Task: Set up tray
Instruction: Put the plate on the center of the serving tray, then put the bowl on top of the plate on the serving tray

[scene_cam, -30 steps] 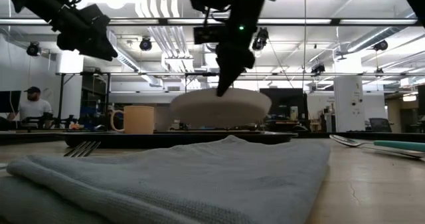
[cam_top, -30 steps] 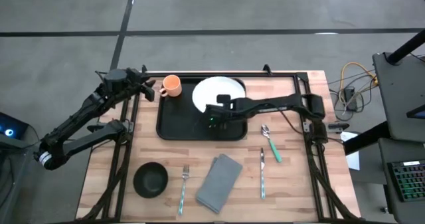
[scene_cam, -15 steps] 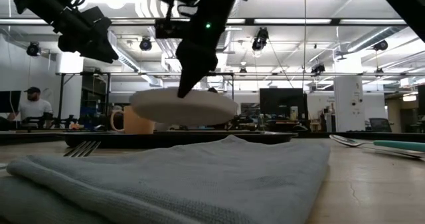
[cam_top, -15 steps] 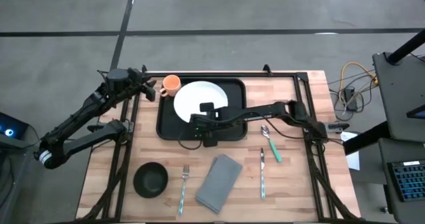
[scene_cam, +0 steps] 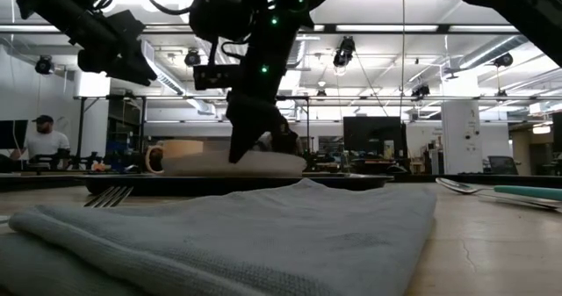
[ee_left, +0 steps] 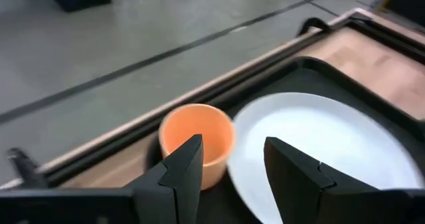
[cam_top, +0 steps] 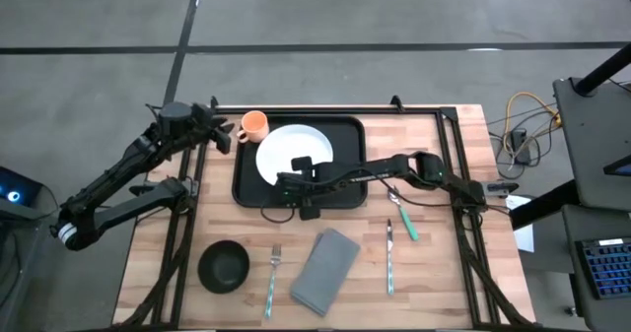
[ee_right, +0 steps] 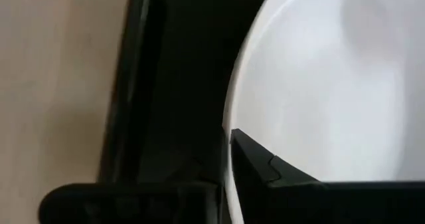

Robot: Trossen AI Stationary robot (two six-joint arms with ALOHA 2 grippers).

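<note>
The black tray [cam_top: 345,189] lies at the table's far middle. The white plate [cam_top: 291,150] sits in it, left of centre, and looks to rest on the tray floor in the low view [scene_cam: 230,163]. The orange cup [cam_top: 254,127] stands in the tray's far left corner. My right gripper [cam_top: 293,181] is at the plate's near edge, shut on it. My left gripper [cam_top: 223,135] hovers open just left of the cup; in its wrist view the cup [ee_left: 197,141] and plate [ee_left: 319,151] lie beyond the fingers. My right gripper holds the white plate by its rim [ee_right: 229,141] at the plate's near side. One finger [ee_right: 262,167] lies over the top of the rim; the other is hidden beneath. It reaches in low from the table's right. The plate lies level on or just above the tray.
On the bare wood near the tray lie a black bowl [cam_top: 224,266], a fork [cam_top: 273,278], a folded grey napkin [cam_top: 325,270], a knife [cam_top: 389,258] and a green-handled spoon [cam_top: 402,217]. A person [scene_cam: 41,142] sits far behind the table.
My right gripper has carried the plate from the tray's right half toward the table's left and lowered it. The plate, lifted clear a second ago, now sits low in the tray beside the cup.
</note>
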